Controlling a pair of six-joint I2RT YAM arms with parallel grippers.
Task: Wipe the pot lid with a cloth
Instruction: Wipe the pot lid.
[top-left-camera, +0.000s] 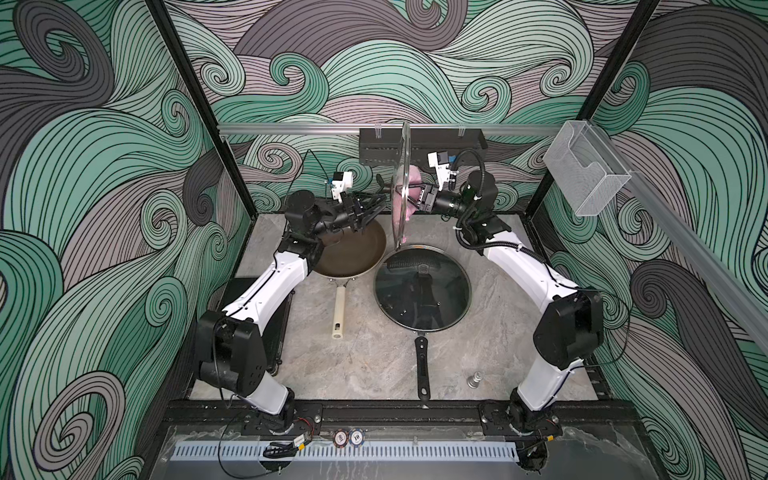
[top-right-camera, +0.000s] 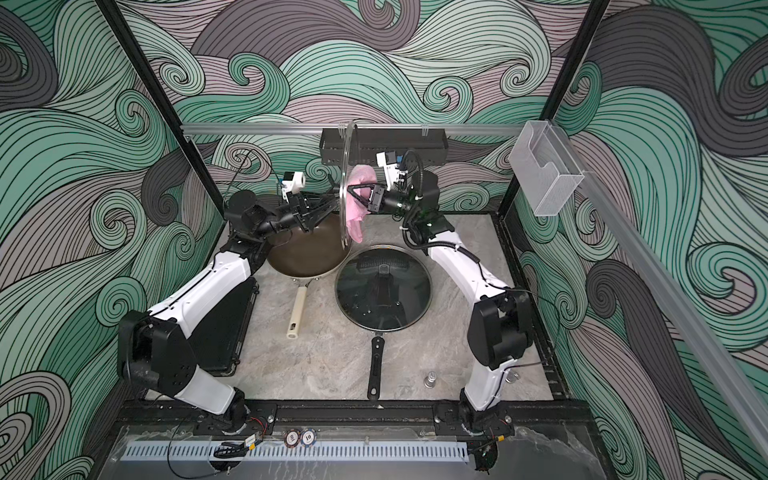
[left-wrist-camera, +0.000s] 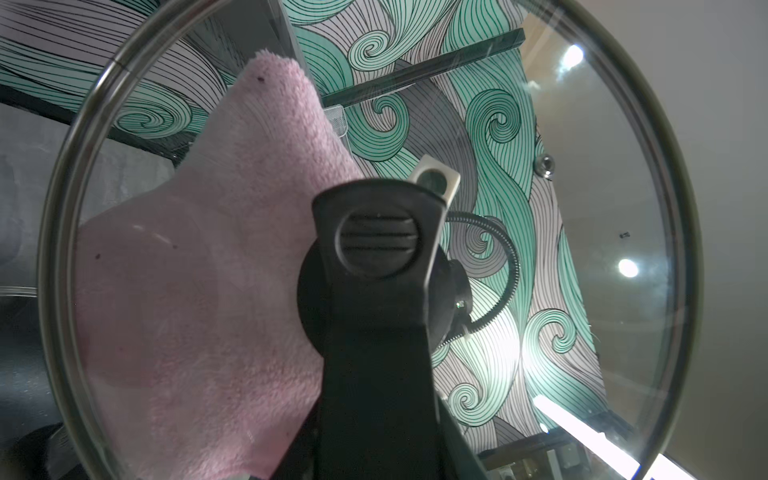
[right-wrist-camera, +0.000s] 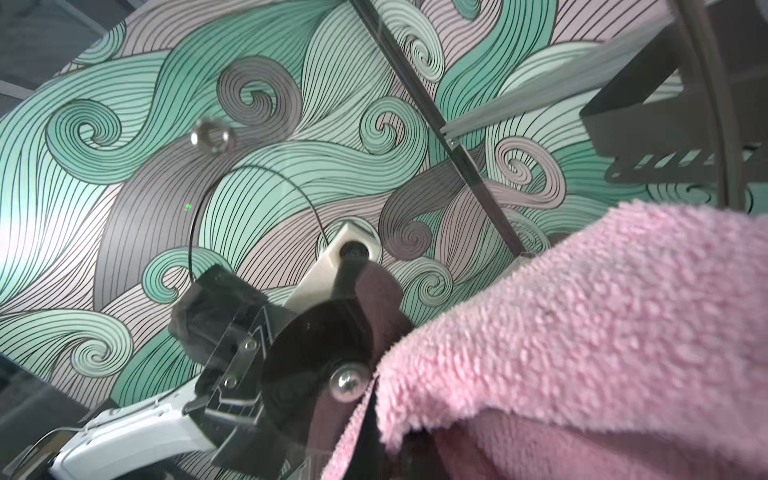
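The pot lid (top-left-camera: 398, 183), round glass with a metal rim, stands on edge in the air above the back of the table, edge-on in both top views (top-right-camera: 344, 187). My left gripper (top-left-camera: 376, 199) is shut on its black handle (left-wrist-camera: 374, 249). From the other side, my right gripper (top-left-camera: 415, 195) is shut on the pink cloth (top-left-camera: 402, 210), which lies flat against the glass. In the left wrist view the cloth (left-wrist-camera: 208, 270) shows through the lid (left-wrist-camera: 602, 249). The cloth (right-wrist-camera: 602, 332) hides the right fingers in the right wrist view.
Below the raised lid, a second glass lid (top-left-camera: 422, 286) sits on a black-handled pan. A brown pan (top-left-camera: 353, 257) with a cream handle lies to its left. A small metal knob (top-left-camera: 475, 379) stands at the front right. A black rack (top-left-camera: 440, 143) hangs on the back rail.
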